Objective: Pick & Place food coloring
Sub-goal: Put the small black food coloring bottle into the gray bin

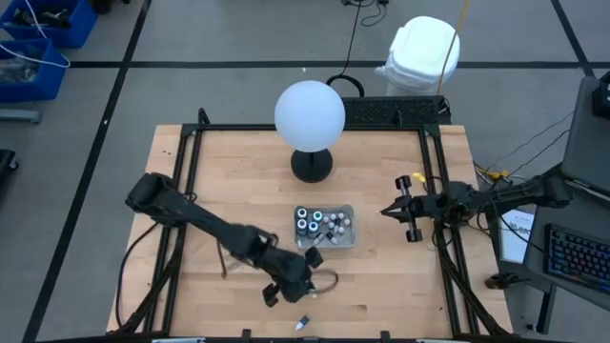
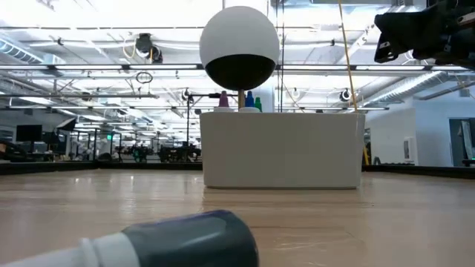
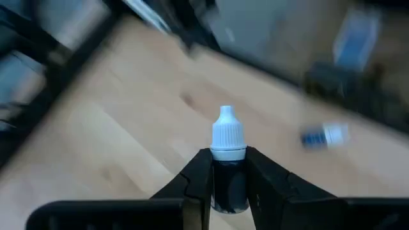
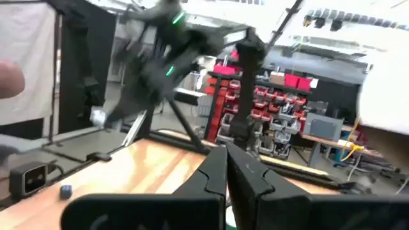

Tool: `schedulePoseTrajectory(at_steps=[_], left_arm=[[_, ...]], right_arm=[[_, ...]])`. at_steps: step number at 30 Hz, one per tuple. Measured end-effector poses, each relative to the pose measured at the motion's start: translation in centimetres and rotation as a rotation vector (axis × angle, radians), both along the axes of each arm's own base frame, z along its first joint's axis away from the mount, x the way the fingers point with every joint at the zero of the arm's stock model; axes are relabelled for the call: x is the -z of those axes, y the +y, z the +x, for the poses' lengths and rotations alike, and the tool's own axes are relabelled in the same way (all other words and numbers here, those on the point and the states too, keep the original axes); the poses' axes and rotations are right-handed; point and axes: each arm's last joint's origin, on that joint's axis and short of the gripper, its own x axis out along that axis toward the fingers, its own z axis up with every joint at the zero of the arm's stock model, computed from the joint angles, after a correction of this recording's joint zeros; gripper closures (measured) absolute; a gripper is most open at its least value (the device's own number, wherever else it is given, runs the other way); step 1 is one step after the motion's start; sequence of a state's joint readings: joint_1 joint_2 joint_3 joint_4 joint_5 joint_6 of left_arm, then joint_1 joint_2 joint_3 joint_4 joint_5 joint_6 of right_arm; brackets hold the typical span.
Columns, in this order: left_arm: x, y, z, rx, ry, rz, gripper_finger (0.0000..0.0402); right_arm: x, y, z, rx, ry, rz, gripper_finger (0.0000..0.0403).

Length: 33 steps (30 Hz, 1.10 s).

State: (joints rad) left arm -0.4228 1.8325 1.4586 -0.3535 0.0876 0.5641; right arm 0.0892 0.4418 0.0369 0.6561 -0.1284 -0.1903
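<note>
Plastic dropper bottle, dark body, white ribbed cap: you have it pinched upright between the fingers of the left claw, cap standing clear above them. Judged light, stiff, smooth-sided and apt to slip or twist; keep your hold on the body below the cap. Grey tray of its fellows sits just beyond this claw; one stray bottle lies in front of it on the counter. Right claw, closed and empty, waits beside the tray.
</note>
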Motion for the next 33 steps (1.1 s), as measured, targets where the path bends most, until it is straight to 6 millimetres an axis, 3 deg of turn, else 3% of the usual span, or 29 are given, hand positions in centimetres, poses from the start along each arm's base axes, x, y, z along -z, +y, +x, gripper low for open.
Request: schedulePoseTrajectory(at_steps=[4,6,11,17,21,24,27,33], left_arm=[[-4.2,1.5,-0.1,0.053,-0.109,-0.279,0.0328],[-4.8,1.5,-0.5,0.096,-0.141,-0.355,0.033],[-3.3,2.7,-0.8,0.104,-0.205,-0.402,0.033],[-1.5,4.4,-0.6,0.066,-0.301,-0.539,0.0329],[-0.2,5.8,-0.9,0.015,-0.355,-0.62,0.0331],[0.7,6.6,-1.3,-0.02,-0.394,-0.687,0.0327],[1.4,7.2,-1.9,-0.04,-0.443,-0.735,0.0328],[2.2,7.4,-2.7,-0.035,-0.481,-0.776,0.033]], right_arm=[[0.5,0.6,0.8,0.05,0.066,0.044,0.0403],[-0.1,1.0,1.5,0.076,0.084,0.033,0.0403],[-1.3,2.9,4.0,0.077,0.152,-0.084,0.0403],[-4.3,6.9,7.6,0.064,0.203,-0.221,0.0403],[-8.1,9.4,9.6,0.224,0.304,-0.326,0.0403],[-10.1,10.9,11.0,0.23,0.349,-0.363,0.0403],[-11.3,12.1,12.7,0.199,0.395,-0.393,0.0403],[-11.6,14.1,15.8,0.195,0.399,-0.489,0.0376]])
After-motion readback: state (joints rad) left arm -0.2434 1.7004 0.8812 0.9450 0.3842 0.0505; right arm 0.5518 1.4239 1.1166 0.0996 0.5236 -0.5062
